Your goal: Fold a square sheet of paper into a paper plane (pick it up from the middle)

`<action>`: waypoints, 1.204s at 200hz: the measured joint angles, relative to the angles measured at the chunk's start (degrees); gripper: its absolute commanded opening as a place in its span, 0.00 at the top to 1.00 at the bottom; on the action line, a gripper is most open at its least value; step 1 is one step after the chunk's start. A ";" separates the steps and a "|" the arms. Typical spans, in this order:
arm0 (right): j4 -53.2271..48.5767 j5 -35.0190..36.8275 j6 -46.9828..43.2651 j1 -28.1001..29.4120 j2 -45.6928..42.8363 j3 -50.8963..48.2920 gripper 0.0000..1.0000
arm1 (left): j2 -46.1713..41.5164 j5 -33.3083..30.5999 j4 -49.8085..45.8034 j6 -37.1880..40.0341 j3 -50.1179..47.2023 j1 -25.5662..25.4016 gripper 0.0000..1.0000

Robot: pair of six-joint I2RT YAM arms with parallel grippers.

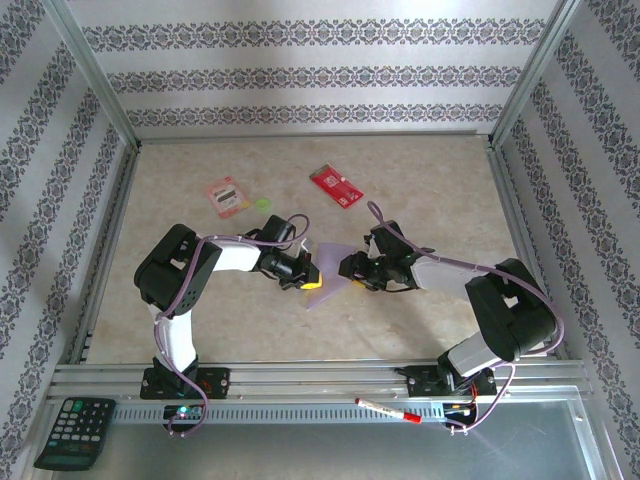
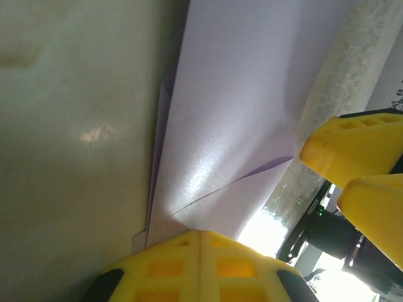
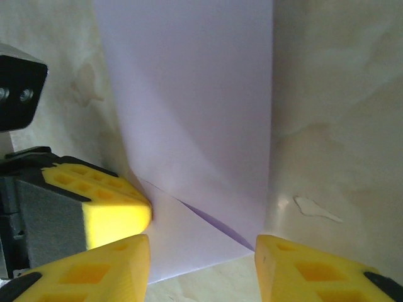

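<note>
Beige surface (image 1: 420, 180), wallpapered walls (image 1: 300, 70); red card (image 1: 336, 186), calc (image 1: 75, 432) around. L claw (image 2: 200, 234) shut, R claw (image 3: 201, 248) open astride lilac sheet (image 3: 189, 94).

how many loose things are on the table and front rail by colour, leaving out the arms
red or pink-red: 3 (red card, pink-red packet, red-ended marker)
lilac: 1 (folded paper sheet)
green: 1 (small disc)
black: 1 (keypad device)
total: 6

Sheet (image 1: 333, 262) on table (image 1: 430, 170), between left claw (image 1: 312, 281), right claw (image 1: 352, 268).
</note>
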 measured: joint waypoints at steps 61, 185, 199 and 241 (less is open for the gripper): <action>3.96 -0.24 1.44 1.09 2.47 -1.22 0.53 | -0.07 0.59 1.51 -0.37 -0.74 0.26 1.00; 5.42 0.20 1.84 0.15 -0.87 -5.27 0.57 | -0.07 0.72 1.86 -0.76 -0.85 0.26 1.00; 5.46 -0.24 1.92 -0.11 -0.52 -5.22 0.59 | -0.07 0.72 1.86 -0.76 -0.85 0.26 1.00; 5.27 -0.76 2.82 -0.83 0.35 -5.11 0.73 | -0.07 0.72 1.84 -0.76 -0.83 0.26 1.00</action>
